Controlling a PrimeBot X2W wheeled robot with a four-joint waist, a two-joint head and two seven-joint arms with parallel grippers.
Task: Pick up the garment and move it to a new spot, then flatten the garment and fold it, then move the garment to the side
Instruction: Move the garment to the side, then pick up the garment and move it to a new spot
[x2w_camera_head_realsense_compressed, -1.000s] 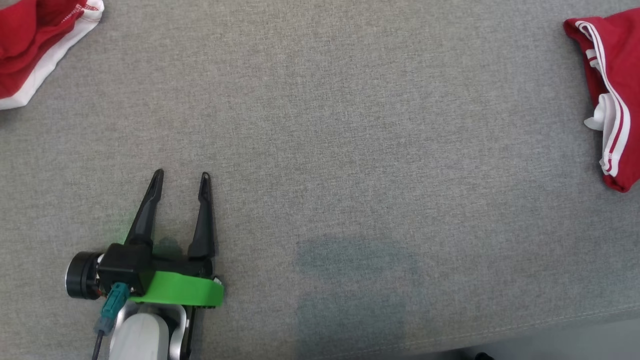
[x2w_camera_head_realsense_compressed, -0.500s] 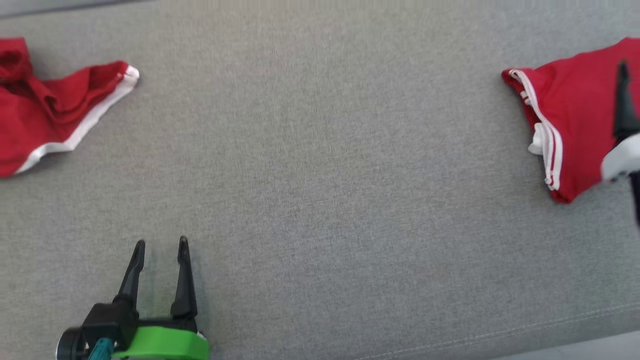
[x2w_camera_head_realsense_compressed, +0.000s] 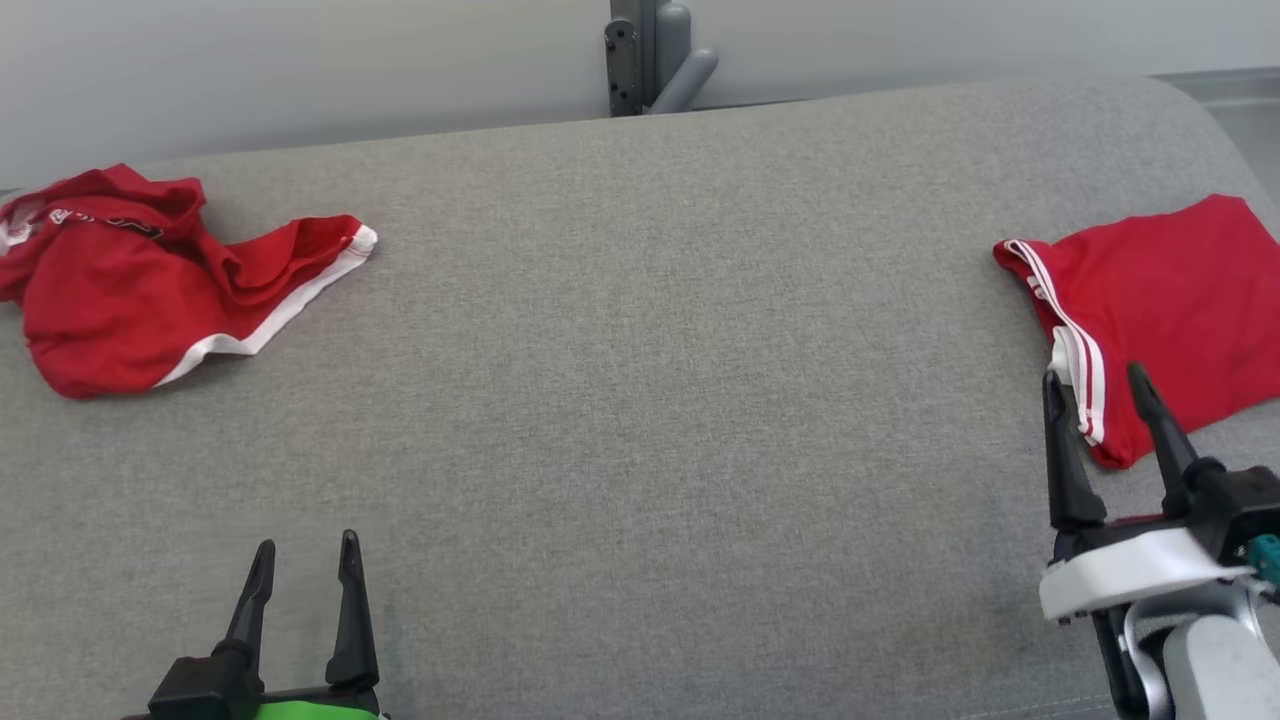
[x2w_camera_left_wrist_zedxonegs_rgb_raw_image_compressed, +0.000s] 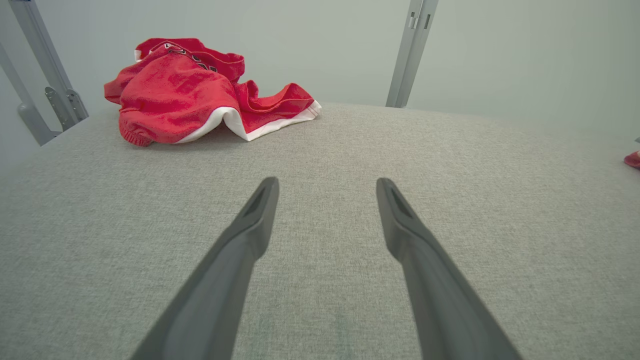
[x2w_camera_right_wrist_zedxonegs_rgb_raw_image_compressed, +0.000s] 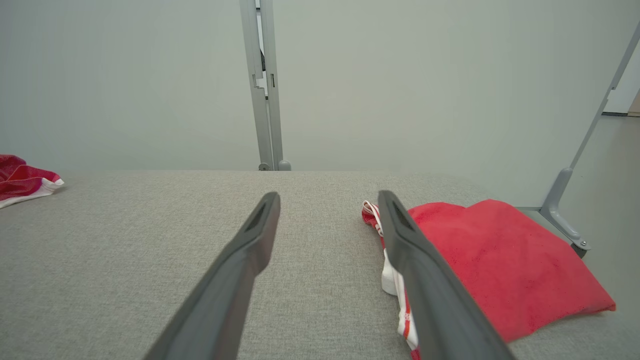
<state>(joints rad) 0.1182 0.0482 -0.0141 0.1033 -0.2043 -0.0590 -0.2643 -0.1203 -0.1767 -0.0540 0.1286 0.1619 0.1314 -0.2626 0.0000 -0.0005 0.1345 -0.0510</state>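
- Since the head camera has tipped upward over the last second, what looks different?
- Mostly the framing. The bench's (x2w_camera_head_realsense_compressed: 640, 400) far edge, a pale wall (x2w_camera_head_realsense_compressed: 300, 70) and a grey post (x2w_camera_head_realsense_compressed: 650, 50) are in the picture now, and both red garments show almost whole instead of as cut-off corners. That is the camera's shift; I see no sign that the cloth itself moved. The right hand (x2w_camera_head_realsense_compressed: 1093, 376) is new: a second ago it was out of frame, half a second ago one finger showed at the right edge, and now it stands at the lower right. The left hand (x2w_camera_head_realsense_compressed: 306, 545) sits lower in the frame than before.
- How are the hands?
- Both are released, fingers spread wide with nothing between them.
- Where is the crumpled garment (x2w_camera_head_realsense_compressed: 120, 300)?
- On the bench, well apart from the left hand: far ahead of its fingertips and off to their left, near the far edge.
- And the folded garment (x2w_camera_head_realsense_compressed: 1170, 290)?
- Just ahead of the right hand and mainly to its right. Its white-striped edge lies by the fingertips, and in the right wrist view the right finger crosses in front of that edge. Whether it touches the cloth I cannot tell.
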